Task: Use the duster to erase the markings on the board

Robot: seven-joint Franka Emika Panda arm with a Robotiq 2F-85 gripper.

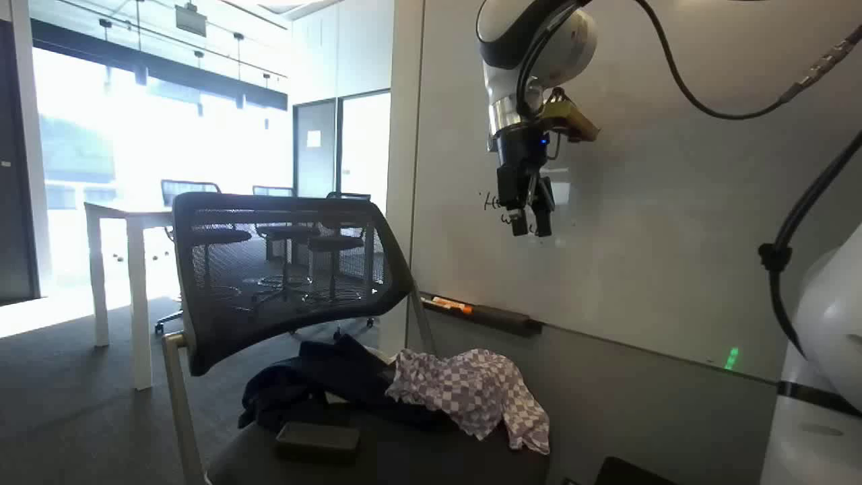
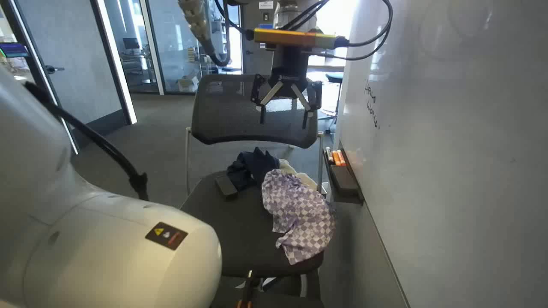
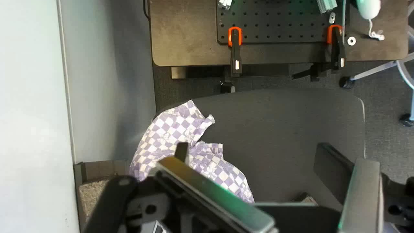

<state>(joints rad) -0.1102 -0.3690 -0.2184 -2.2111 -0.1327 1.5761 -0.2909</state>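
Note:
The whiteboard (image 1: pixel 673 236) has small black handwriting (image 2: pixel 371 105) on it, partly hidden behind my gripper in an exterior view. A dark block-shaped duster (image 2: pixel 343 179) lies in the tray at the board's lower edge; it also shows in an exterior view (image 1: pixel 505 318) and the wrist view (image 3: pixel 93 195). A similar dark block (image 2: pixel 226 187) lies on the chair seat, also in an exterior view (image 1: pixel 318 441). My gripper (image 2: pixel 284 124) points down, open and empty, in the air above the chair and beside the board. In the wrist view its fingers (image 3: pixel 254 153) are wide apart.
Orange and dark markers (image 2: pixel 336 157) lie in the tray (image 2: pixel 349 198) beside the duster. The chair (image 2: pixel 239 239) stands below the gripper, bearing a purple checked cloth (image 2: pixel 295 209) and dark clothing (image 2: pixel 254 164). Its backrest (image 1: pixel 289 269) rises near the arm. A table with clamps (image 3: pixel 194 48) adjoins it.

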